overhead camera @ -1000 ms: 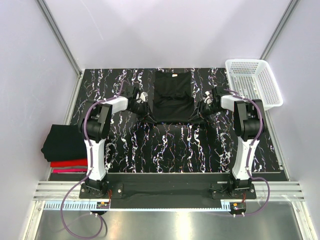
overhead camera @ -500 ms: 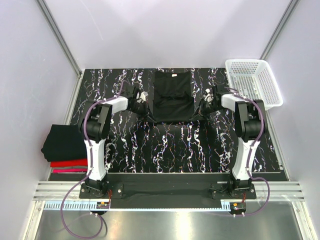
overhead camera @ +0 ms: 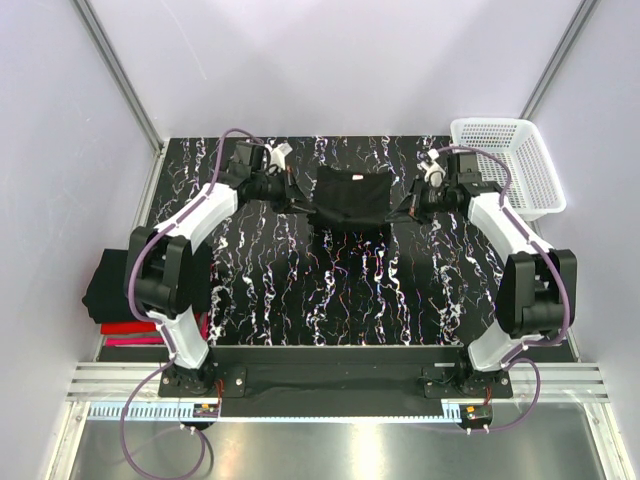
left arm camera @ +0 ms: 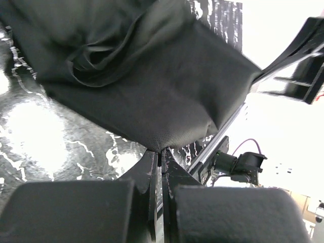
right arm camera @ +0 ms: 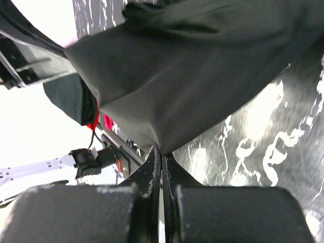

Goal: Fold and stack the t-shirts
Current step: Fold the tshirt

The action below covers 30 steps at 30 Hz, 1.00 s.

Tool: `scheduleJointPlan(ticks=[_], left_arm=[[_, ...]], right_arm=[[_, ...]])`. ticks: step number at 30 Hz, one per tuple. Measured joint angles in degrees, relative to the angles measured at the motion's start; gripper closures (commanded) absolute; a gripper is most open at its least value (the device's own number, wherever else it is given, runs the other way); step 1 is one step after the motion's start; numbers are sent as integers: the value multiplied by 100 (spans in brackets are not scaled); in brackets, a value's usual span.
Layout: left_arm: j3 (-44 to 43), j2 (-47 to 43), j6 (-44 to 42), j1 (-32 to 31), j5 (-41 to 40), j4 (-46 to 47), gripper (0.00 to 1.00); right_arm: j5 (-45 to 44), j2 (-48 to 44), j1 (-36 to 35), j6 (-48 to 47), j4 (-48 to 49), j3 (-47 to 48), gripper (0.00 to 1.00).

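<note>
While the left gripper (overhead camera: 303, 204) clamps shut on one near corner of the black t-shirt (overhead camera: 350, 195), the right gripper (overhead camera: 399, 212) clamps the other, hem lifted, near the far edge of the table (overhead camera: 330, 295). A stack of folded shirts (overhead camera: 128, 292) sits off the left edge, a basket (overhead camera: 505, 168) at the far right corner.

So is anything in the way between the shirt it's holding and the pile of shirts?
No loose thing. The black t-shirt, pinched by the left gripper and right gripper, is at the far middle of the table; the pile sits beside its left edge. Only the robot's own left arm crosses between.
</note>
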State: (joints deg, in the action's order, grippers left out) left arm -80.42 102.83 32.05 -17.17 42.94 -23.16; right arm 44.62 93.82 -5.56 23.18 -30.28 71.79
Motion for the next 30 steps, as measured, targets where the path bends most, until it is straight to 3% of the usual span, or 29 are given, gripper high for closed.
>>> scheduleJointPlan(ticks=[8, 17, 20, 25, 26, 27, 28, 29, 30], left_arm=[[358, -109, -2, -118, -13, -13, 100], [348, 216, -11, -116, -68, -109, 100], [-232, 675, -74, -83, -96, -275, 100], [-2269, 1834, -428, 57, -214, -398, 100], [-2798, 2131, -535, 83, -291, -363, 97], [-3316, 2415, -640, 105, -376, -361, 84], [-3746, 2682, -778, 114, -476, -308, 51], [-4098, 2889, -905, 129, -579, -289, 43], [-4393, 3095, -1010, 140, -702, -243, 37]], right_arm=[[-2, -146, 0, 22, -170, -605, 100], [-9, 164, 0, 20, -79, -505, 100], [-22, 553, 28, 4, -98, -111, 100], [-83, 1547, 149, -94, 48, 1388, 100], [-120, 1860, 184, -138, 92, 1849, 97], [-153, 2144, 216, -181, 173, 2282, 86], [-188, 2452, 236, -221, 282, 2730, 72], [-229, 2758, 249, -238, 358, 3126, 63], [-302, 3025, 264, -262, 463, 3462, 45]])
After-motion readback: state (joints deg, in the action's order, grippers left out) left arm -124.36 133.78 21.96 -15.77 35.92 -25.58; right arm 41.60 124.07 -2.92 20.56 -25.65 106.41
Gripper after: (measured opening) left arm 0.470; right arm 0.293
